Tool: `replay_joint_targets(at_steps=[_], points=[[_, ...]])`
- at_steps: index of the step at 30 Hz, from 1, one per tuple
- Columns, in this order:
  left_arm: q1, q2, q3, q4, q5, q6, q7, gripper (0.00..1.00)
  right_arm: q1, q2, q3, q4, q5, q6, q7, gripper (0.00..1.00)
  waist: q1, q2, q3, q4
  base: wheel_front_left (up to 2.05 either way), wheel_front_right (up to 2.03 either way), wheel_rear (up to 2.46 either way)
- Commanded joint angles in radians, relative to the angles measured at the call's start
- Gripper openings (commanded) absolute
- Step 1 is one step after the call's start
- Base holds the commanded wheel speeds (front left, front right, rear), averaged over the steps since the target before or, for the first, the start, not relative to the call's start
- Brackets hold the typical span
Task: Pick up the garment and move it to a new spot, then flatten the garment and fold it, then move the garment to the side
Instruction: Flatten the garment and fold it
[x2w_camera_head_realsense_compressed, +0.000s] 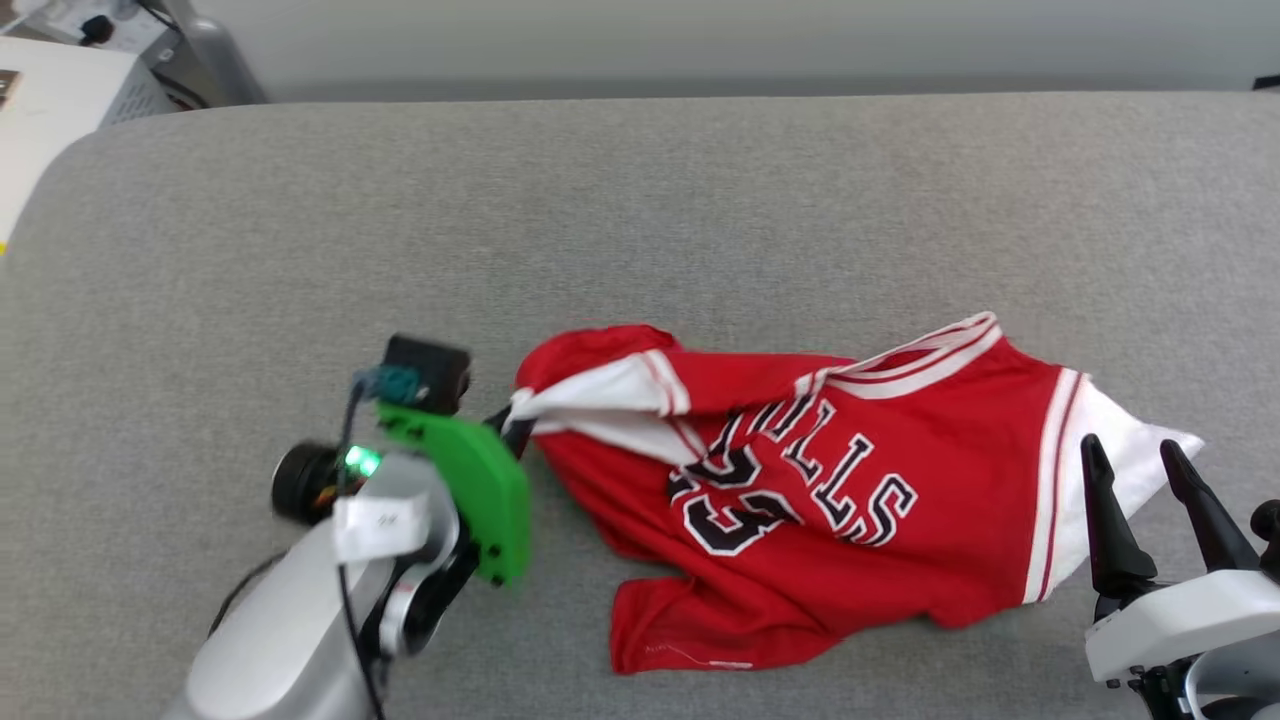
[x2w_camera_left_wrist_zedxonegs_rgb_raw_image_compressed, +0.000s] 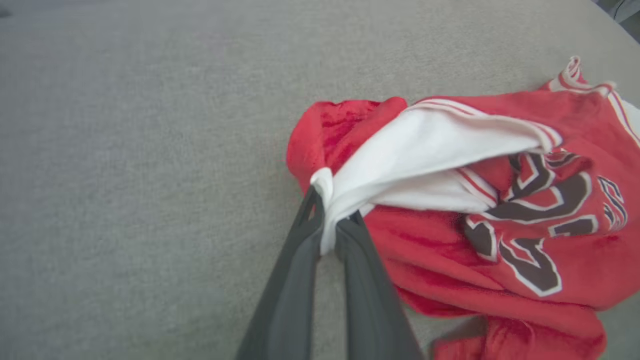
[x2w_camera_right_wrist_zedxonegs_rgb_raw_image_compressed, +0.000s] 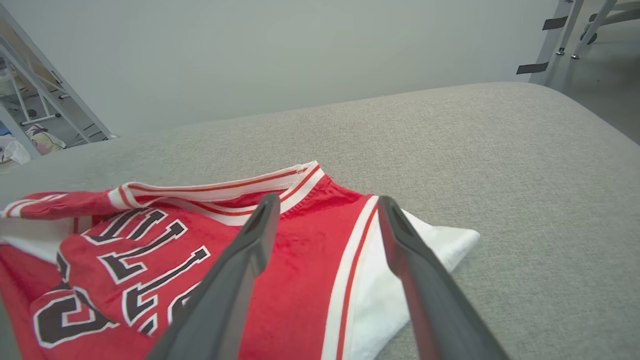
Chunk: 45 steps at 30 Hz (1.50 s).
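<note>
One white sleeve (x2w_camera_left_wrist_zedxonegs_rgb_raw_image_compressed: 425, 145) is clenched in my left tool (x2w_camera_left_wrist_zedxonegs_rgb_raw_image_compressed: 331, 220), at the nine o'clock end of the shirt (x2w_camera_head_realsense_compressed: 850, 540), which lies crumpled on the grey bench (x2w_camera_head_realsense_compressed: 640, 200). My right tool (x2w_camera_head_realsense_compressed: 1132, 452) hangs released over the three o'clock sleeve (x2w_camera_right_wrist_zedxonegs_rgb_raw_image_compressed: 440, 240). I'd pinch that too, then lift both evenly.

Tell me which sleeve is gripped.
The left-hand sleeve, pinched in the left end effector; the other sleeve lies flat, ungripped, by the open right end effector.

the garment (x2w_camera_left_wrist_zedxonegs_rgb_raw_image_compressed: 500, 260) runs off the left wrist view at three o'clock. its white sleeve (x2w_camera_left_wrist_zedxonegs_rgb_raw_image_compressed: 440, 145) hides part of the lettering (x2w_camera_left_wrist_zedxonegs_rgb_raw_image_compressed: 540, 200).
</note>
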Motion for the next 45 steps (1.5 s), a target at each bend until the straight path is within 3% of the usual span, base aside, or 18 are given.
replay_joint_targets(at_steps=[1,8,11,14,16,17,25,32,38,45], points=[[0.051,0.017,0.018,-0.019,-0.021,0.025,-0.009,0.00,0.013,-0.001,-0.004,-0.005,0.004,0.000,0.005,1.00,-0.0001,0.0000,-0.017,0.028,0.00,0.00,0.00],[0.297,0.054,0.102,-0.088,-0.093,0.148,-0.068,0.00,0.022,-0.001,-0.016,-0.015,0.008,0.000,0.022,1.00,-0.0001,0.0000,-0.018,0.062,0.00,0.00,0.00],[0.364,0.051,0.123,-0.091,-0.118,0.171,-0.091,0.00,0.018,-0.001,-0.021,-0.017,0.007,0.000,0.028,1.00,-0.0001,0.0000,-0.016,0.072,0.00,0.00,0.00],[0.391,0.036,0.122,-0.083,-0.131,0.164,-0.110,0.00,0.011,-0.001,-0.023,-0.022,0.002,0.000,0.031,1.00,-0.0001,0.0000,-0.017,0.077,0.00,0.00,0.00],[0.391,0.020,0.118,-0.078,-0.135,0.153,-0.127,0.47,0.006,-0.001,-0.022,-0.030,-0.009,0.000,0.031,1.00,-0.0001,0.0000,-0.020,0.079,0.00,0.00,0.00],[0.387,0.014,0.116,-0.078,-0.130,0.150,-0.140,1.00,0.003,-0.001,-0.021,-0.033,-0.017,0.000,0.032,1.00,-0.0001,0.0000,-0.024,0.079,0.00,0.00,0.00],[0.356,0.000,0.125,-0.107,-0.041,0.135,-0.321,1.00,0.016,-0.001,-0.012,-0.072,-0.029,0.000,0.052,1.00,-0.0001,0.0000,-0.062,0.077,0.00,0.00,0.00],[0.330,0.009,0.125,-0.151,0.011,0.132,-0.394,1.00,0.027,-0.001,-0.012,-0.084,-0.025,0.000,0.065,1.00,-0.0001,0.0000,-0.081,0.080,0.00,0.00,0.00],[0.311,0.043,0.066,-0.199,0.017,0.109,-0.281,1.00,0.035,-0.001,-0.010,-0.085,-0.018,0.000,0.069,1.00,-0.0001,0.0000,-0.092,0.079,0.00,0.00,0.00],[0.262,0.123,-0.043,-0.257,0.033,0.061,-0.035,1.00,0.040,-0.001,-0.004,-0.076,-0.006,0.000,0.068,1.00,-0.0001,0.0000,-0.096,0.071,0.00,0.00,0.00]])
